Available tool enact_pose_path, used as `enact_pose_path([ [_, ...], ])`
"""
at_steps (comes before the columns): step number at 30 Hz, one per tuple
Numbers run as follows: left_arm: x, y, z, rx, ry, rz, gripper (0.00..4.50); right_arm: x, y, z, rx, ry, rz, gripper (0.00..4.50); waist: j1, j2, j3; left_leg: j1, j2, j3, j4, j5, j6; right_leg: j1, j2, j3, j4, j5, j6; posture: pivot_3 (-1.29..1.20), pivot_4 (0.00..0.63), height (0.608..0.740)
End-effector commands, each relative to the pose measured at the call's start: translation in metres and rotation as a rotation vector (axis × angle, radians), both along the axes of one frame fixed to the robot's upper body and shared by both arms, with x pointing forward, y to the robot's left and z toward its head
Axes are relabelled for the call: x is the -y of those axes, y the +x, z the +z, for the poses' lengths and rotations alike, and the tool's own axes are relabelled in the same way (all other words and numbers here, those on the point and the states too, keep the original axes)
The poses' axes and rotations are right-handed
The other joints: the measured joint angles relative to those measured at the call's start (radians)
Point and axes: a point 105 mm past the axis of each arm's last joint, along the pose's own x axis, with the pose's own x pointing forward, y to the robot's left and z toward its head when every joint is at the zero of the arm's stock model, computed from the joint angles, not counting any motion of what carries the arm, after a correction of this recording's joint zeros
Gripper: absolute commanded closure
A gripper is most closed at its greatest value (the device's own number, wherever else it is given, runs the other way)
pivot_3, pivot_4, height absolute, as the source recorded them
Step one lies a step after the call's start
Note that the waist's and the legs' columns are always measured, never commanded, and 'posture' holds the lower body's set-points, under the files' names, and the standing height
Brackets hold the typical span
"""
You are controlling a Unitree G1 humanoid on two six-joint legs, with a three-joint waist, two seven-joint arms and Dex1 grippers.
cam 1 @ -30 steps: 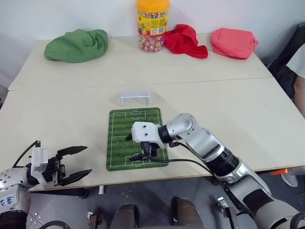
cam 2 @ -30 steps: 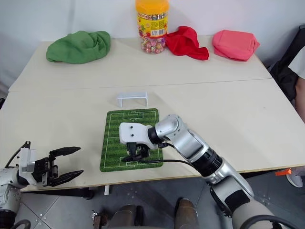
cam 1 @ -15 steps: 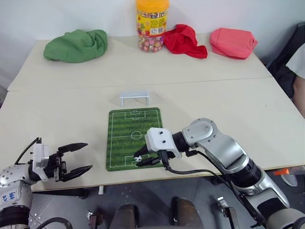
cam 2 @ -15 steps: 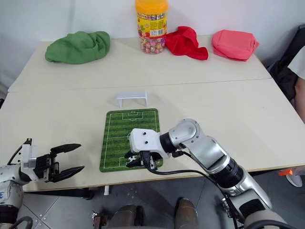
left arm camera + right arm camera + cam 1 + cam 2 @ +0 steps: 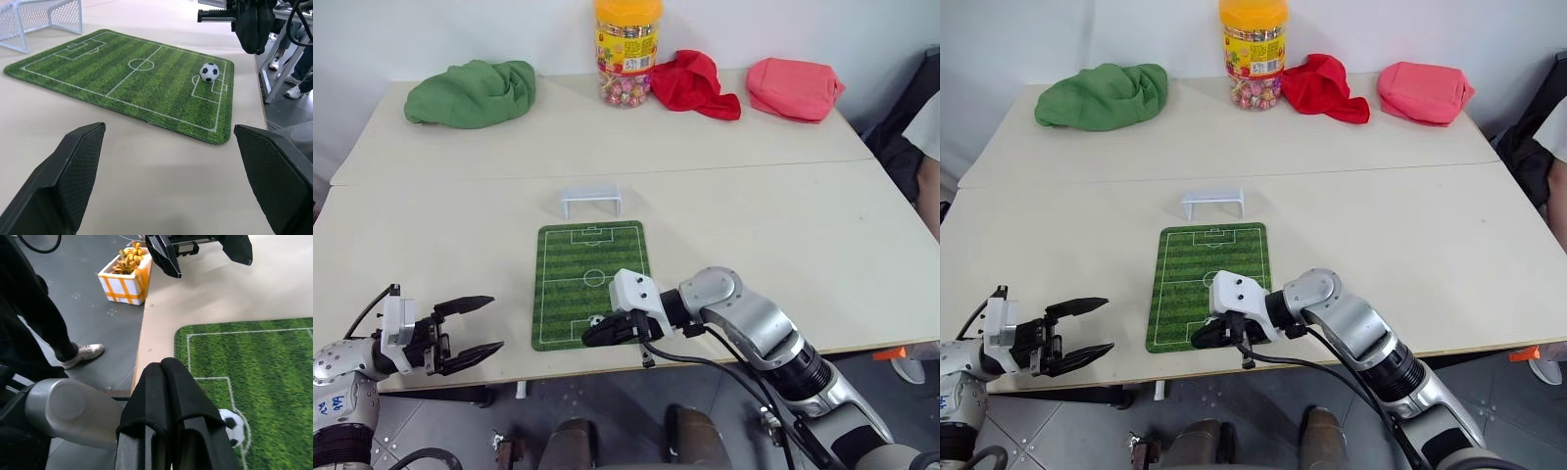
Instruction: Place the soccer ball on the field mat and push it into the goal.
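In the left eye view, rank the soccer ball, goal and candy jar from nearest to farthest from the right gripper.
1. soccer ball, on the mat's near end, right by the right gripper.
2. goal, past the mat's far end.
3. candy jar, at the table's back edge.

Two pale beige tables point(image 5: 773, 211) stand pushed together, a thin seam running across between them. Behind the far one rises a plain white wall point(image 5: 460, 29). Along the back edge lie a crumpled green cloth point(image 5: 470, 92), a tall candy jar point(image 5: 627, 51) with a yellow lid, a red cloth point(image 5: 693, 82) and a pink cloth point(image 5: 794, 87). Below the near table edge the floor point(image 5: 626, 406) is dark grey. In the right wrist view, a white and orange box of bananas point(image 5: 125, 272) sits on that floor, and a person's dark trouser leg and white shoe point(image 5: 83, 353) stand close by.
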Motion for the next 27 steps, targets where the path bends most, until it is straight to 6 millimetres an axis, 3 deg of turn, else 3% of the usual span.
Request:
enact_pose_path([
  [1,-0.001,-0.011,0.007,0.015,0.033,-0.072,0.0,-0.002,-0.002,-0.009,-0.006,-0.022,0.043,4.43,0.0,0.0,0.0,0.0,0.0,0.0,0.0,0.0,0.0,0.0,0.0,0.0,0.0,0.0,0.0,0.0,0.15,0.74],
  [4,-0.001,-0.011,0.007,0.018,0.033,-0.065,0.0,-0.002,0.003,-0.019,-0.006,-0.046,0.034,4.43,0.0,0.0,0.0,0.0,0.0,0.0,0.0,0.0,0.0,0.0,0.0,0.0,0.0,0.0,0.0,0.0,0.15,0.74],
  [10,0.0,-0.011,0.008,0.024,0.032,-0.06,0.0,-0.006,0.034,-0.024,0.049,-0.05,-0.059,4.43,-0.004,0.0,0.0,0.0,0.0,0.0,0.0,0.0,0.0,0.0,0.0,0.0,0.0,0.0,0.0,0.0,0.15,0.74],
  [14,0.0,-0.008,0.01,0.033,0.033,-0.054,0.0,-0.002,0.077,0.001,0.146,-0.004,-0.205,4.43,-0.005,0.0,0.0,0.0,0.0,0.0,0.0,0.0,0.0,0.0,0.0,0.0,0.0,0.0,0.0,0.0,0.15,0.74],
  [18,0.0,-0.005,0.011,0.037,0.034,-0.052,0.0,0.006,0.107,0.025,0.21,0.049,-0.322,4.43,-0.005,0.0,0.0,0.0,0.0,0.0,0.0,0.0,0.0,0.0,0.0,0.0,0.0,0.0,0.0,0.0,0.15,0.74],
  [21,0.0,-0.003,0.011,0.042,0.034,-0.047,0.0,0.014,0.112,0.038,0.221,0.084,-0.348,4.43,-0.004,0.0,0.0,0.0,0.0,0.0,-0.001,0.0,0.0,0.0,0.0,-0.001,0.0,0.0,0.0,0.0,0.15,0.74],
  [27,0.0,0.002,0.012,0.034,0.032,-0.042,0.0,0.019,0.099,0.052,0.215,0.134,-0.313,4.43,-0.005,0.0,0.0,0.0,0.0,0.001,-0.001,0.0,0.0,0.0,0.0,-0.001,0.0,0.0,0.0,0.0,0.15,0.74],
])
